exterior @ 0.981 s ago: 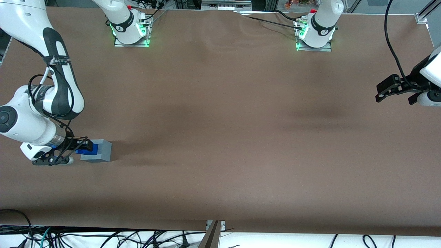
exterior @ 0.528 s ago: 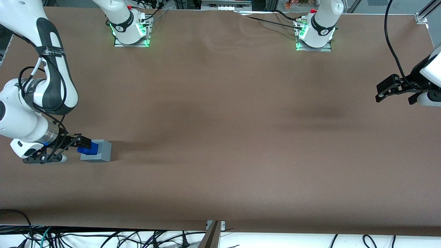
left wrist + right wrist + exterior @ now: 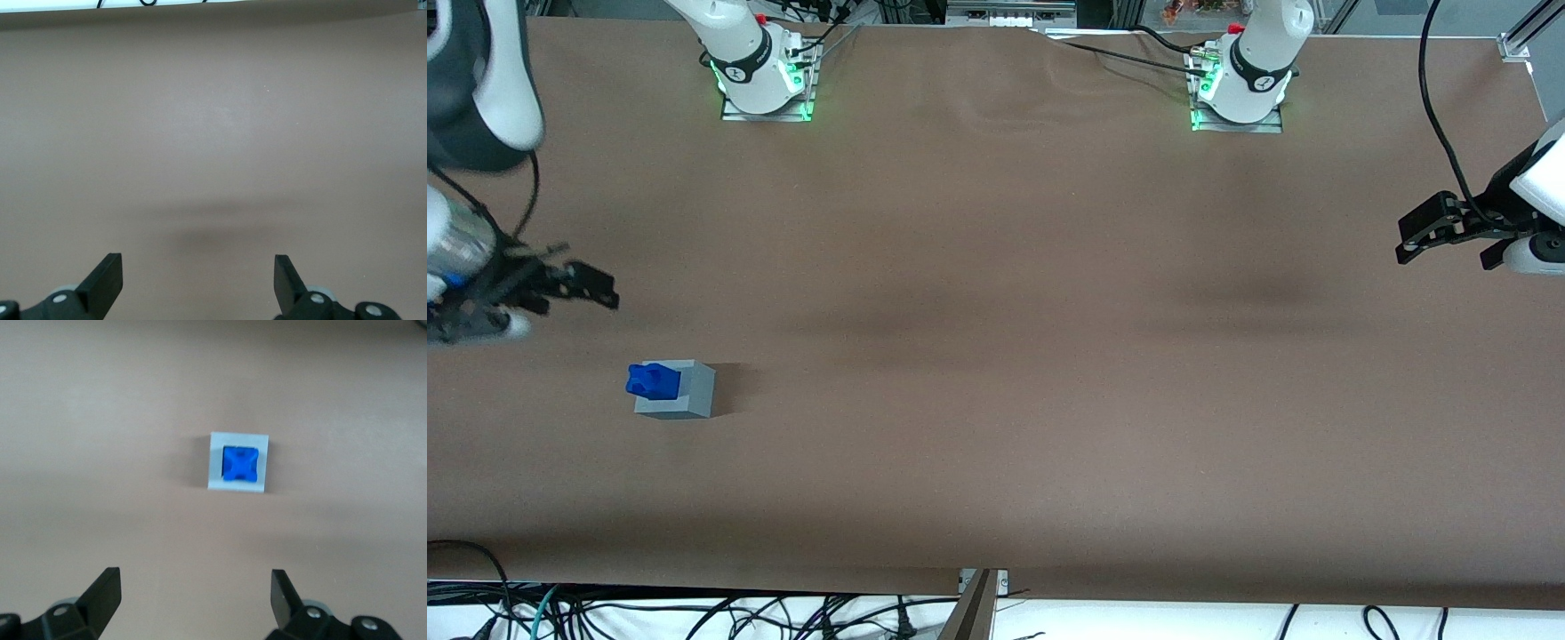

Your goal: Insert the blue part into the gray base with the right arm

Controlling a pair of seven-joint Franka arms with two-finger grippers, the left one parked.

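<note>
Hovering gripper (image 3: 193,600), fingers (image 3: 103,590) spread

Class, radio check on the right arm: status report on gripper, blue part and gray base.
Gripper open, empty, up above the base. Blue part seated in gray base recess, top standing proud. Nothing in the way.

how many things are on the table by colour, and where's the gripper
blue: 1, the blue part, seated in the base's recess
gray: 1, the gray base
total: 2
the right arm's gripper is open, holds nothing, and hangs above the table, farther from the front camera than the base.
</note>
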